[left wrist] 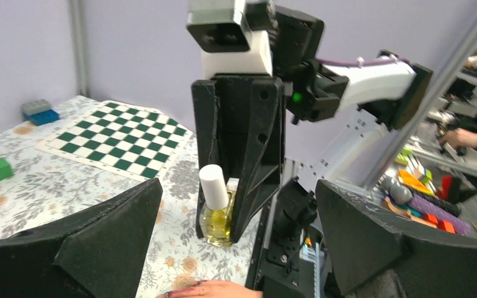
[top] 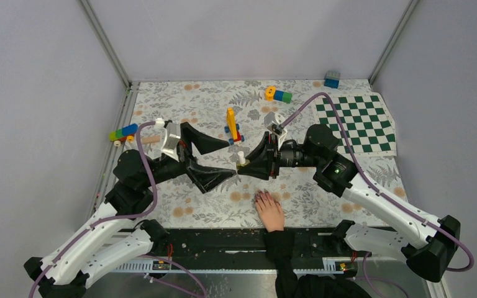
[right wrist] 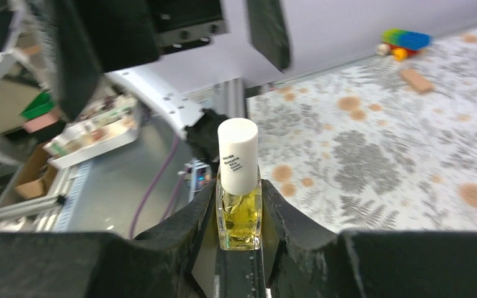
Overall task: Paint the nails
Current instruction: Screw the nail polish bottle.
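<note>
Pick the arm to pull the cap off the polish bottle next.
Left, probably. The left jaws stand open beside the white cap; the right jaws are shut on the bottle, holding it upright.

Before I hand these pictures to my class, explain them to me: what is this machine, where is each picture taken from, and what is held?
It is two robot arms bolted at a table's near edge. The wide picture looks down from above; the other two come from a camera on each wrist. The right gripper is shut on a small bottle of yellowish liquid with a white cap. The left gripper is open and empty, facing it. A person's hand in a black sleeve lies flat on the flowered cloth, its nails dark. Toy bricks and a chessboard mat lie farther back.
</note>
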`<action>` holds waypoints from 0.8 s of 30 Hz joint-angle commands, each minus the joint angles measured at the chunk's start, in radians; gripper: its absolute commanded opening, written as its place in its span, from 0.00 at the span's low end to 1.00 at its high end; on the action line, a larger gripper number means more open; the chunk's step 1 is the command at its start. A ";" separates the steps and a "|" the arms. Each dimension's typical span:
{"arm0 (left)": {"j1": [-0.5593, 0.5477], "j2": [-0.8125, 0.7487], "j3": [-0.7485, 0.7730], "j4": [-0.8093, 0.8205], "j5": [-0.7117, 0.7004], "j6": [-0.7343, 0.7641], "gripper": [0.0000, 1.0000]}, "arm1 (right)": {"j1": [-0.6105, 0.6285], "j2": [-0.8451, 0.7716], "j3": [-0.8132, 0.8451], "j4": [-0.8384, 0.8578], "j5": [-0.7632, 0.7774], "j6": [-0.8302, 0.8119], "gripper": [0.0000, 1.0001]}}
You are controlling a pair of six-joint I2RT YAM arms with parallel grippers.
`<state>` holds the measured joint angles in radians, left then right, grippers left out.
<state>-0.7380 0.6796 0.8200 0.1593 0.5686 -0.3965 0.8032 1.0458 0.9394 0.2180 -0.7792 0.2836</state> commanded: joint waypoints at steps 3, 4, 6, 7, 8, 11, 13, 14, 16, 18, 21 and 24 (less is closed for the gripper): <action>0.004 -0.012 -0.007 0.015 -0.289 -0.064 0.99 | 0.031 -0.047 -0.007 -0.065 0.372 -0.123 0.00; 0.005 -0.006 -0.008 0.011 -0.314 -0.077 0.99 | 0.040 -0.047 -0.009 -0.071 0.413 -0.133 0.00; 0.003 0.015 -0.008 0.010 -0.351 -0.111 0.98 | 0.061 -0.045 -0.010 -0.085 0.490 -0.154 0.00; 0.003 0.029 -0.006 0.009 -0.365 -0.135 0.98 | 0.070 -0.042 -0.009 -0.092 0.522 -0.164 0.00; 0.003 0.044 -0.003 0.010 -0.371 -0.149 0.98 | 0.080 -0.039 -0.007 -0.098 0.548 -0.172 0.00; 0.001 0.089 0.004 0.014 -0.388 -0.190 0.97 | 0.100 -0.024 0.003 -0.114 0.613 -0.195 0.00; 0.000 0.118 0.009 0.017 -0.397 -0.209 0.95 | 0.108 -0.015 0.010 -0.122 0.635 -0.203 0.00; -0.002 0.130 0.013 0.017 -0.397 -0.213 0.94 | 0.112 -0.012 0.011 -0.124 0.642 -0.205 0.00; -0.006 0.154 0.020 0.017 -0.396 -0.220 0.89 | 0.116 -0.007 0.016 -0.128 0.652 -0.210 0.00; -0.013 0.171 0.026 0.017 -0.395 -0.222 0.83 | 0.120 -0.002 0.019 -0.134 0.661 -0.216 0.00; -0.024 0.196 0.034 0.017 -0.393 -0.219 0.75 | 0.122 0.004 0.022 -0.139 0.670 -0.218 0.00; -0.034 0.216 0.041 0.016 -0.393 -0.214 0.69 | 0.125 0.012 0.026 -0.142 0.670 -0.221 0.00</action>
<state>-0.7574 0.8783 0.8162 0.1432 0.1974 -0.6060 0.9138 1.0531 0.9283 0.0559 -0.1455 0.0860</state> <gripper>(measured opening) 0.722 0.335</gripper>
